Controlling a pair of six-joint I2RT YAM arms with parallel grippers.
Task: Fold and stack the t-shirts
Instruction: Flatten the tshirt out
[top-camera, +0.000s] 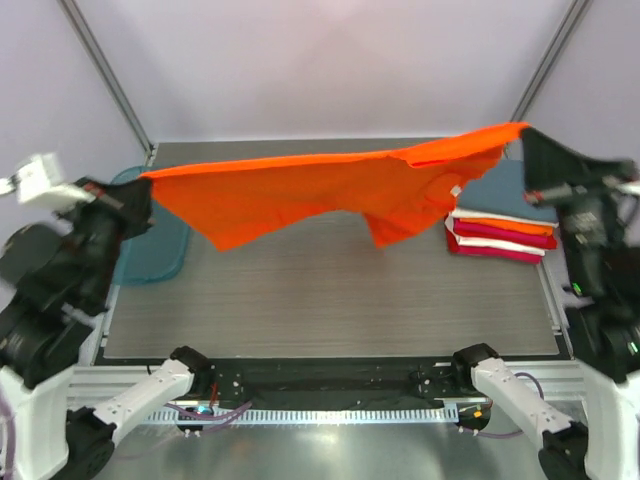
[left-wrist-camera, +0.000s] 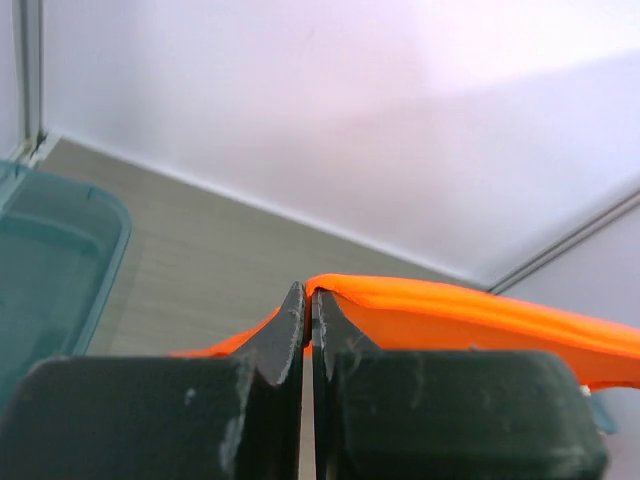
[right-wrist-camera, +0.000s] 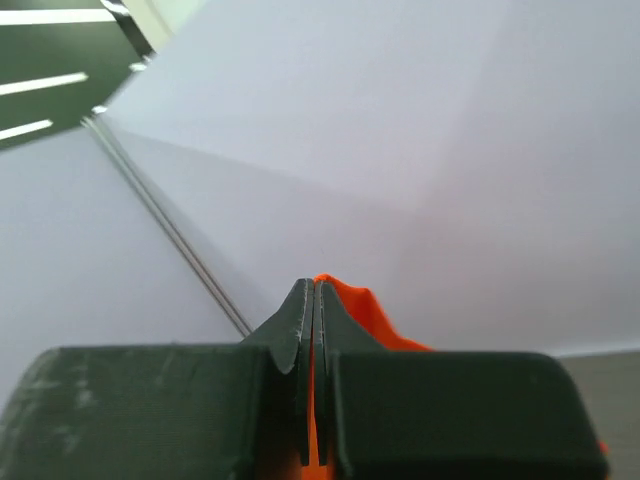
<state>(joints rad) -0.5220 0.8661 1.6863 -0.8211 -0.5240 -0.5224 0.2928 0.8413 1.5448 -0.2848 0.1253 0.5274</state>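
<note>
A bright orange t-shirt (top-camera: 300, 190) hangs stretched in the air across the back of the table, its lower part drooping toward the surface. My left gripper (top-camera: 145, 185) is shut on its left end, and the cloth (left-wrist-camera: 450, 315) runs out to the right of the fingertips (left-wrist-camera: 309, 295). At the far right my right gripper (top-camera: 525, 135) is shut on the other end, held higher; orange cloth (right-wrist-camera: 360, 310) pokes out past the tips (right-wrist-camera: 314, 285). A stack of folded t-shirts (top-camera: 502, 225), slate blue-grey on top over orange, crimson and white, sits at the right edge.
A translucent teal plastic tub (top-camera: 150, 250) lies at the table's left edge, also seen in the left wrist view (left-wrist-camera: 55, 270). The grey table (top-camera: 330, 300) spreads below the hanging shirt. Metal frame poles (top-camera: 105, 75) rise at the back corners.
</note>
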